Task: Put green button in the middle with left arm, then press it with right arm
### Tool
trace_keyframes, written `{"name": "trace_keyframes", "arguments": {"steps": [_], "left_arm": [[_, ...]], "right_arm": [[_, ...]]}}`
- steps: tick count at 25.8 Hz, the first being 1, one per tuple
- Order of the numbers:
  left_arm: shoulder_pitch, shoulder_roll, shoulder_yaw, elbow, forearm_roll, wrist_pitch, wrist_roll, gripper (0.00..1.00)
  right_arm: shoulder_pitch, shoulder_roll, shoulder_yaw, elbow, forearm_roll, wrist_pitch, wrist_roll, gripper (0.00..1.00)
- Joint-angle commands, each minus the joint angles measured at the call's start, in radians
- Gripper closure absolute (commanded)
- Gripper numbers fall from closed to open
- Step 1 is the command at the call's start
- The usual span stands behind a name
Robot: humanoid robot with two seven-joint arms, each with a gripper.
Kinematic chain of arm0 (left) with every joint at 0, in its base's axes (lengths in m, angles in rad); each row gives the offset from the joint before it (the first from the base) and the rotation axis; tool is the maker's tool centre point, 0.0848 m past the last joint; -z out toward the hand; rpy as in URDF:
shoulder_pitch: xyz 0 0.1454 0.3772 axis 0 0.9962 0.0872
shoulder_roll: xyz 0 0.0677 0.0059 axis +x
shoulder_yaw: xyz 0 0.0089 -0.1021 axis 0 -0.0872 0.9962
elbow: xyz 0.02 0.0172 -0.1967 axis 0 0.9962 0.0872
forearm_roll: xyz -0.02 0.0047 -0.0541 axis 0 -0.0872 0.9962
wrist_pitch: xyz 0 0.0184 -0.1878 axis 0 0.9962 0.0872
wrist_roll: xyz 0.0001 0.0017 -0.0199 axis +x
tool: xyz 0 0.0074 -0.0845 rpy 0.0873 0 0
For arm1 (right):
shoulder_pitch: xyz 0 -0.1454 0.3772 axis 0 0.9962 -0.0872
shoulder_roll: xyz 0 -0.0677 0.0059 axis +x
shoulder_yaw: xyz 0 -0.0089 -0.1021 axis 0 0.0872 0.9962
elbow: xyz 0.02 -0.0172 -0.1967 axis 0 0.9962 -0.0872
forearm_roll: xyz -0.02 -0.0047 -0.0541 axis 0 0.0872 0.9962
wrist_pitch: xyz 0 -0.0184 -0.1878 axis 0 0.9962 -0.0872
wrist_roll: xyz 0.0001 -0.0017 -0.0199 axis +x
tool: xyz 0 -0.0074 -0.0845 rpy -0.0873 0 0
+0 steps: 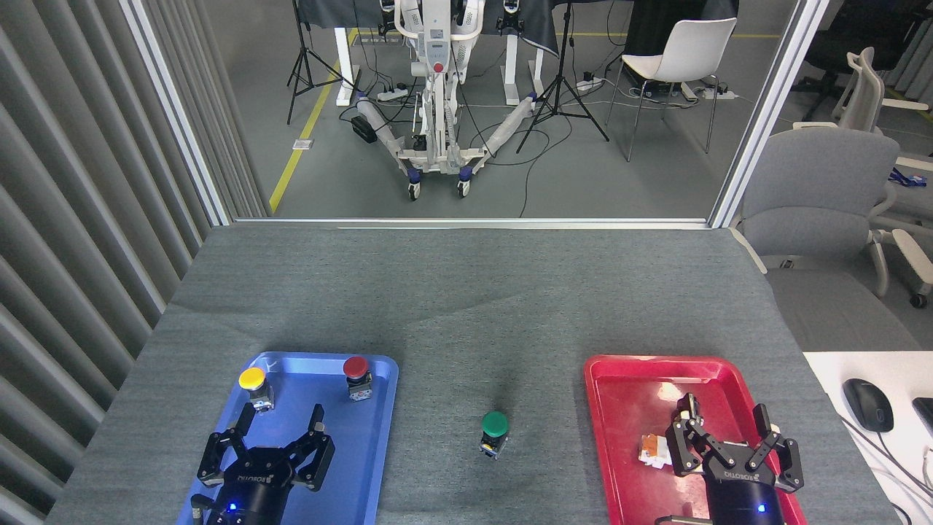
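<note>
The green button (pixel 495 431) stands upright on the bare grey cloth in the middle (pixel 481 350), between the two trays. My left gripper (pixel 283 415) hovers over the near half of the blue tray (pixel 379 423), open, with nothing between its fingers. It is well left of the green button. Over the red tray (pixel 627 379) my right gripper (pixel 724 412) is also open and empty, well to the right of the button.
A yellow button (pixel 253 383) and a red button (pixel 356 372) stand at the far end of the blue tray. A small white and orange item (pixel 652 450) lies in the red tray beside my right gripper. A computer mouse (pixel 867 405) sits on a white desk at right.
</note>
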Motion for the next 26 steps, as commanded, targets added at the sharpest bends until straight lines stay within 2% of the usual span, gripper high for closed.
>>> {"name": "trace_keyframes", "arguments": {"steps": [1, 26], "left_arm": [[-0.02, 0.001, -0.001, 0.0, 0.023, -0.007, 0.001, 0.0], [-0.054, 0.004, 0.012, 0.005, 0.047, -0.01, -0.003, 0.0]], "right_arm": [[0.0, 0.0, 0.0, 0.0, 0.0, 0.0, 0.0, 0.0], [-0.002, -0.001, -0.003, 0.0, -0.003, -0.002, -0.001, 0.0]]}}
